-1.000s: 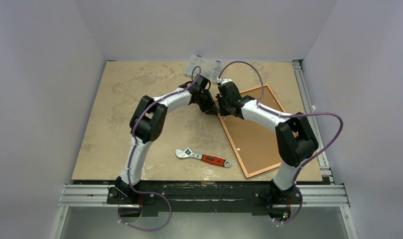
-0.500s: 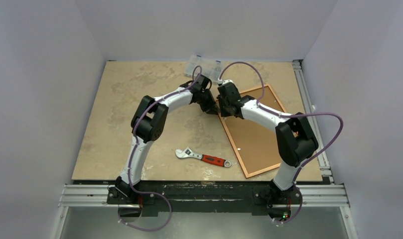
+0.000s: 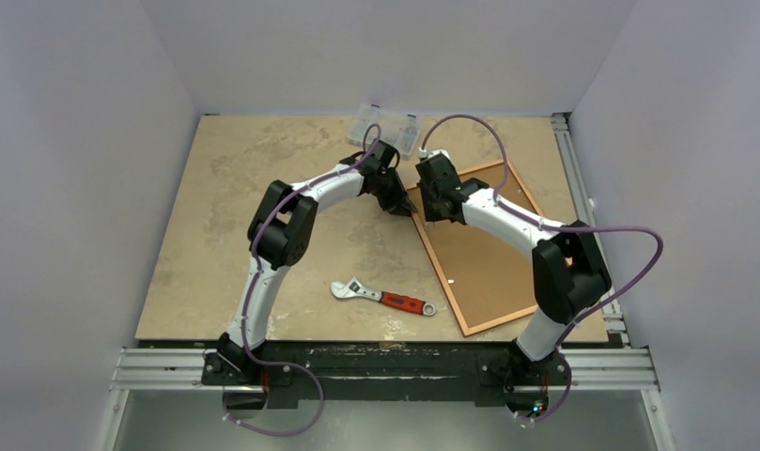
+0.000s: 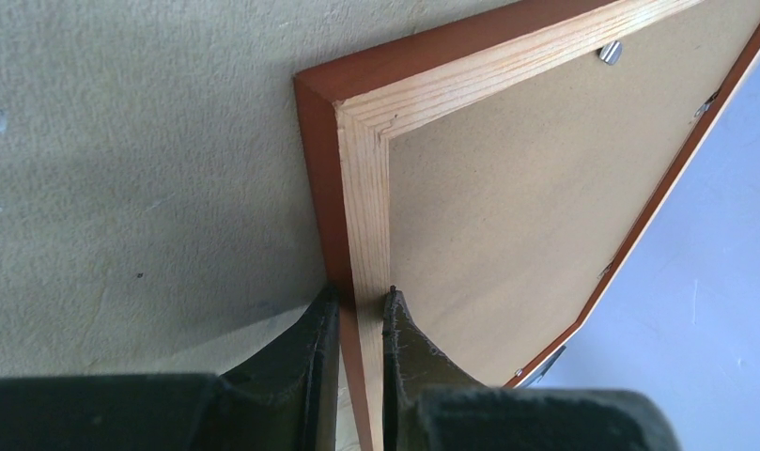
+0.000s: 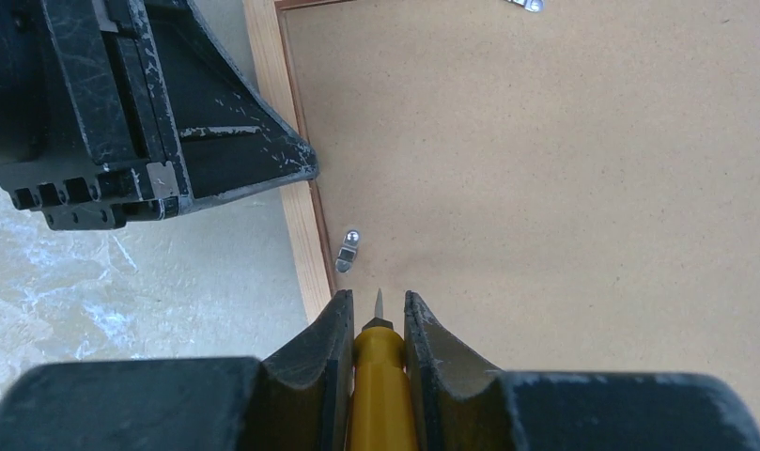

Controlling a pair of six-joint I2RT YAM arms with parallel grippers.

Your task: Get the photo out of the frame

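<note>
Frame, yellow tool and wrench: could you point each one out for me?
the frame (image 4: 364, 197), left wrist view, on the pale wood of its back rail near the corner.
the yellow tool (image 5: 383, 385), right wrist view, on its yellow handle.
the wrench (image 3: 385, 298), top external view, mid-length, where the red grip begins.

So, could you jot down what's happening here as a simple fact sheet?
frame: face down on the table, brown backing board up
photo: hidden
left tool: shut on the frame's side rail near a corner
right tool: shut on a yellow screwdriver, tip close to a metal clip
wrench: lying apart, nearer the arms' bases
</note>
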